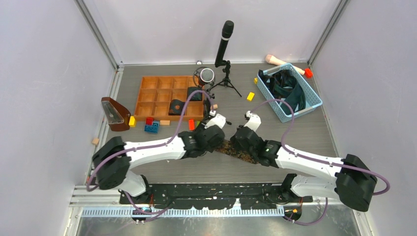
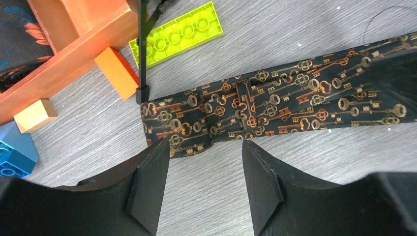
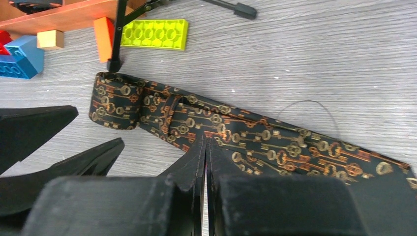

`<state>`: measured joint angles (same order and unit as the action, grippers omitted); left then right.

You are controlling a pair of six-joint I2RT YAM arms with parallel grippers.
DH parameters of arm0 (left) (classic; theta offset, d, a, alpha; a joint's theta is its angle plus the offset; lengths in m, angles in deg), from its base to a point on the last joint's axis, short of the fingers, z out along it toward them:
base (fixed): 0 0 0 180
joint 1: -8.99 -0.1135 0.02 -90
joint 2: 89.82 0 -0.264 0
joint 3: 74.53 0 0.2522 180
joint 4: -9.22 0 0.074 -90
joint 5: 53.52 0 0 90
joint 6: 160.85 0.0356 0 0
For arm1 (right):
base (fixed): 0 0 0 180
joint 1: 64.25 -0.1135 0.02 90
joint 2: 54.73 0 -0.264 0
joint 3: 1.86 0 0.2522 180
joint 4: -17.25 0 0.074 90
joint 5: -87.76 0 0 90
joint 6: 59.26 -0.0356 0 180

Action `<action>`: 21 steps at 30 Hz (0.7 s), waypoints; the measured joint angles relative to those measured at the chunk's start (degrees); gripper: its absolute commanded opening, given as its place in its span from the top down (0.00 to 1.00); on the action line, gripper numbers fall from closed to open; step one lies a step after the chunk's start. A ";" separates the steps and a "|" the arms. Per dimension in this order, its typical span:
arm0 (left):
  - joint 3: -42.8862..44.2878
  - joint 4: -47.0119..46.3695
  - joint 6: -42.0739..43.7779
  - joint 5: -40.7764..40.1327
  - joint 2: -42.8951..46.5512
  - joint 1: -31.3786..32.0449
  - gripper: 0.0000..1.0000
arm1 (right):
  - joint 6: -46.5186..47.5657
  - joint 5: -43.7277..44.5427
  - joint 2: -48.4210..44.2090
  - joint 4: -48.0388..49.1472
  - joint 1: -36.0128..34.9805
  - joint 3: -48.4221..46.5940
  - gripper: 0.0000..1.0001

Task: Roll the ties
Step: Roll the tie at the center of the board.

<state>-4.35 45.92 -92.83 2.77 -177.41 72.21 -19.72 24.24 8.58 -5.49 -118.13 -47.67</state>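
A black tie with gold and orange keys (image 2: 275, 103) lies flat on the grey table between both arms (image 1: 227, 146), its left end folded over once (image 3: 113, 105). My left gripper (image 2: 205, 147) is open with nothing between its fingers, and its tips hover above the table, short of that folded end. My right gripper (image 3: 205, 140) is shut, its tips hovering above the tie further along. More dark ties (image 1: 287, 88) are heaped in a blue basket (image 1: 314, 101). Dark rolls (image 1: 176, 106) sit in compartments of a wooden tray (image 1: 147, 98).
A microphone tripod (image 1: 223, 44) stands behind the tie, one leg (image 2: 142, 49) ending at the tie's folded end. A lime brick (image 2: 177, 34), an orange block (image 2: 118, 71), a tan cube (image 2: 34, 114) and a blue brick (image 1: 151, 128) lie nearby. A brown wedge (image 1: 114, 114) sits left.
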 measured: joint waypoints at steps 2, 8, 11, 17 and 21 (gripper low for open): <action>-3.13 -2.38 -0.07 1.92 4.35 -1.01 0.41 | -0.26 -1.33 1.79 1.84 0.00 -0.35 0.96; -11.28 -8.57 -1.09 11.30 17.11 -12.09 0.41 | -0.74 -9.46 9.05 8.44 0.42 -2.91 1.00; -17.05 -12.85 -2.97 17.86 23.08 -19.74 0.40 | -1.33 -15.02 13.38 12.57 0.48 -5.62 1.00; -24.17 -16.17 -6.71 28.52 27.96 -30.51 0.40 | -5.57 -23.15 20.09 21.44 0.48 -8.79 1.00; -26.38 -18.03 -8.81 33.40 27.96 -33.44 0.40 | -8.76 -26.27 25.05 24.74 0.72 -10.56 1.00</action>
<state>-30.73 27.89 -101.64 36.17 -149.46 38.77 -28.48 -2.03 33.62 19.26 -117.41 -58.23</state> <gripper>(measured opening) 0.598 0.040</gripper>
